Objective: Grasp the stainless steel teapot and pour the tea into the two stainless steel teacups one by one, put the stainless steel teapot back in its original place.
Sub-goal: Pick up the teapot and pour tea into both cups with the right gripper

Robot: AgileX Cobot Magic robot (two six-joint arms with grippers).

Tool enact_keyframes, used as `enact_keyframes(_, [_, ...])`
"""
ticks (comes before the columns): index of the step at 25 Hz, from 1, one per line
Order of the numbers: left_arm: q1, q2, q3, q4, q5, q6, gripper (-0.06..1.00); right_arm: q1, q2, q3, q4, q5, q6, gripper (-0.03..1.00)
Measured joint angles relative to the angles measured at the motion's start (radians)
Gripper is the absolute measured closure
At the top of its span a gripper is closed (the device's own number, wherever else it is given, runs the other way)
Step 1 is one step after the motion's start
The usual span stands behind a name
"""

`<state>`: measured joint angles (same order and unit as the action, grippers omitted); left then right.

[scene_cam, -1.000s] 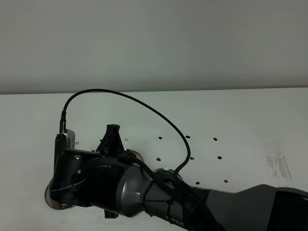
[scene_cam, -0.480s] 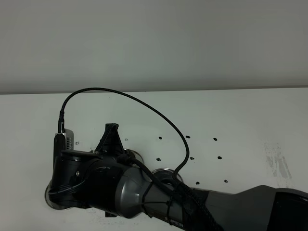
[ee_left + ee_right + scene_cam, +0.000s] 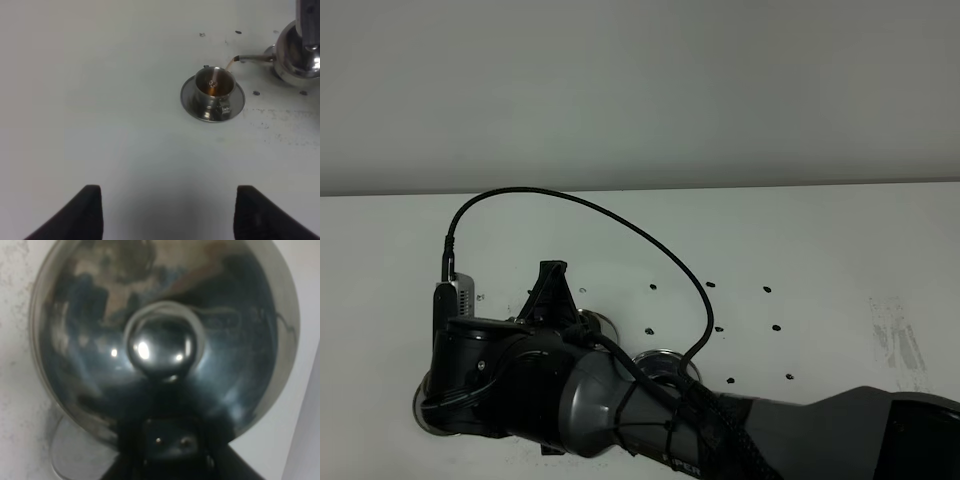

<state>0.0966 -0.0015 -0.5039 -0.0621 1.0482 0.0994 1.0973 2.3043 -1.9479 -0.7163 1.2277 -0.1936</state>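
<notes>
From the high camera, the right arm stretches from the lower right corner to the lower left of the frame and hides most of what lies under it on the white table. A black cable arcs over the arm. A steel saucer rim peeks out at the arm's far left. A half-hidden cup shows at lower centre, just past the arm. A sliver of shiny steel shows above the arm at centre-left, and what it belongs to cannot be told here. In the left wrist view, the left gripper is spread wide and holds nothing, its two dark fingers well apart over bare table. Beyond them a cup stands on its saucer. The teapot is just beside it, its thin spout at the rim, and a thin stream of brown tea runs into the cup. In the right wrist view, the teapot's domed lid and knob fill the frame, and the right gripper is pressed together on the teapot at the lid's edge.
</notes>
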Motion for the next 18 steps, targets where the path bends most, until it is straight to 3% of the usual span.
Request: enact_keyframes(18, [0.0,0.0,0.0,0.0,0.0,-0.001,0.33,0.003,0.0,0.001,-0.002,-0.001,0.0,0.76])
